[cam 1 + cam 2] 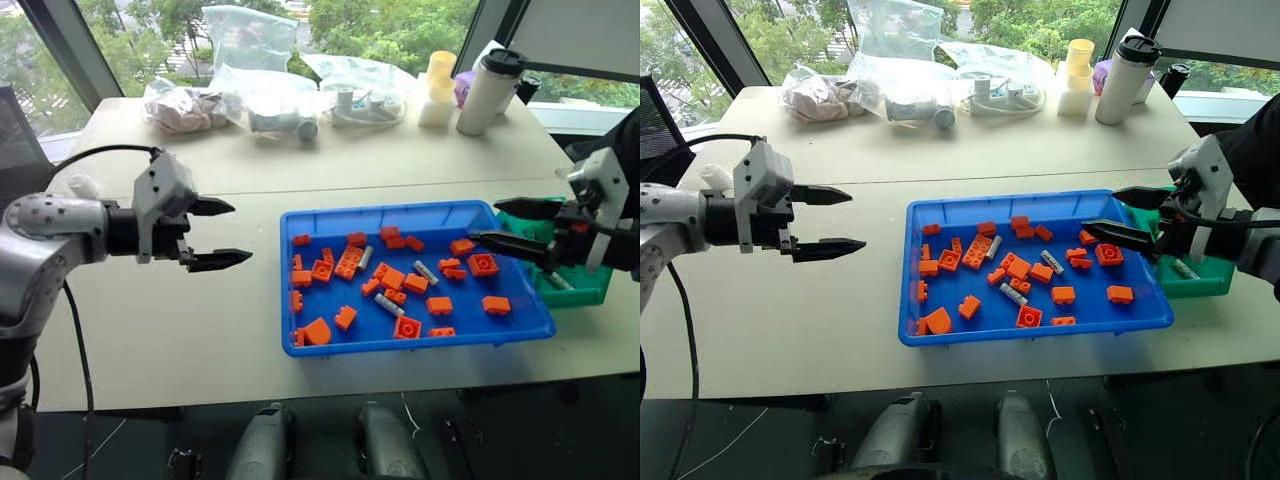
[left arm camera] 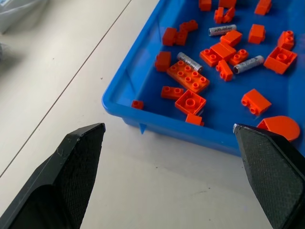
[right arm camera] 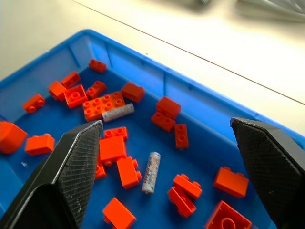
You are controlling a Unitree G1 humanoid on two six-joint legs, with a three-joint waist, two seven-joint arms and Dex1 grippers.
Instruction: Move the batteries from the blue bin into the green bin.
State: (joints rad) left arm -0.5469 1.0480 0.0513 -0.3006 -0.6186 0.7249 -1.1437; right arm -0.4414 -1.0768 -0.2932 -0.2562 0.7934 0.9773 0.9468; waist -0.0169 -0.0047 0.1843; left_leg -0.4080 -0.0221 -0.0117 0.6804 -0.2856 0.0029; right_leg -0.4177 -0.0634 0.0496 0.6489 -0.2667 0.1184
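Left gripper [image 1: 220, 234] is hovering over bare tabletop [image 1: 200, 330], jaws gaping, empty. Right gripper [image 1: 1118, 215] is hanging over the blue bin's [image 1: 940, 212] edge beside the green bin [image 1: 1210, 283], jaws wide, empty. Batteries [image 1: 1013, 294] are lying among orange bricks [image 1: 981, 249].

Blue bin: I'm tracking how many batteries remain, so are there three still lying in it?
Yes, three batteries lie among the orange bricks in the blue bin.

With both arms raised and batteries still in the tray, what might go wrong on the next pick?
1. Batteries lie among orange bricks in the blue bin, so the open right gripper may pinch a brick too.
2. The green bin sits tight behind that gripper; a swing could knock it.
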